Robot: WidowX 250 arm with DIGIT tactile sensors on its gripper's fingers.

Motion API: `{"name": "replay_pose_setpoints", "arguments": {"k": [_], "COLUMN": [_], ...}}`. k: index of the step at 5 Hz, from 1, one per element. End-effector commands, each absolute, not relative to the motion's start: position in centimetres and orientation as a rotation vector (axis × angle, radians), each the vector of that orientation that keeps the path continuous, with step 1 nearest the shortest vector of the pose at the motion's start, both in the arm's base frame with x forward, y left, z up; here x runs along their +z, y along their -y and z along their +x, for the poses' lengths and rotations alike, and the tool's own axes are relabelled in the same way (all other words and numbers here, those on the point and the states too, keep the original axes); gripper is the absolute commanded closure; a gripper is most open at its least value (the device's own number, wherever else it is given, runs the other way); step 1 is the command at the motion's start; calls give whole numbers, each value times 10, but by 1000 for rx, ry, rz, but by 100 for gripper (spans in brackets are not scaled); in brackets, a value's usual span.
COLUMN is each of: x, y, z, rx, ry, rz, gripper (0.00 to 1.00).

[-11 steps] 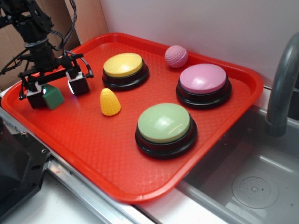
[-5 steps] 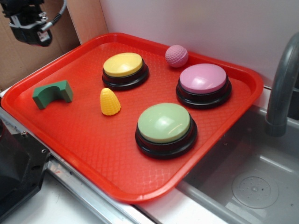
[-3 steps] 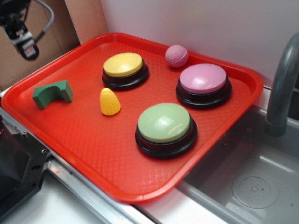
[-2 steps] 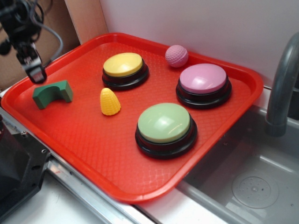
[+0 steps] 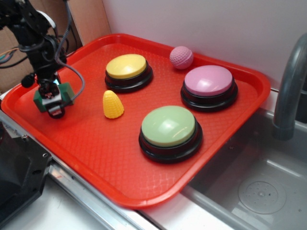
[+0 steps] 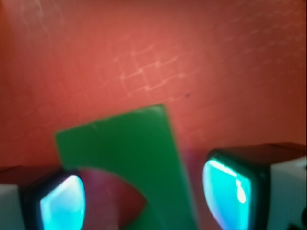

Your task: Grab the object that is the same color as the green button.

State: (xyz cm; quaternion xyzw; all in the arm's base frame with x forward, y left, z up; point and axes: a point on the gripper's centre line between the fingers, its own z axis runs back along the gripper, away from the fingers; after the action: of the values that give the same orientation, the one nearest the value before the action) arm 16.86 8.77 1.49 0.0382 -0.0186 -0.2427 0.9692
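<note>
The dark green arch-notched block (image 5: 67, 92) lies at the left end of the red tray (image 5: 96, 143). My gripper (image 5: 52, 99) is lowered over it and hides most of it in the exterior view. In the wrist view the block (image 6: 129, 148) sits between my two fingers, the left pad (image 6: 60, 203) by its notch and the right pad (image 6: 225, 189) a small gap off its side. The jaws are open and not touching it. The pale green button (image 5: 168, 125) stands on its black base in the tray's front middle.
A yellow corn toy (image 5: 112, 105) lies just right of the block. A yellow button (image 5: 126, 66), a pink button (image 5: 208, 80) and a pink ball (image 5: 181, 57) sit further back. A grey faucet (image 5: 288, 91) and sink (image 5: 259, 191) are at the right.
My gripper came from high at the upper left down onto the block and now straddles it. The block and the other things have not moved in the last second.
</note>
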Motion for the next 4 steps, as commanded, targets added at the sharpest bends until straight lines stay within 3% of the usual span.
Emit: {"name": "replay_pose_setpoints", "arguments": {"k": [1,4], "x": [19,26], "y": [-101,-100], "z": [168,167], "rx": [-487,-421], "ry": [83,38], "rz": [34,22], "gripper": [100,100]}}
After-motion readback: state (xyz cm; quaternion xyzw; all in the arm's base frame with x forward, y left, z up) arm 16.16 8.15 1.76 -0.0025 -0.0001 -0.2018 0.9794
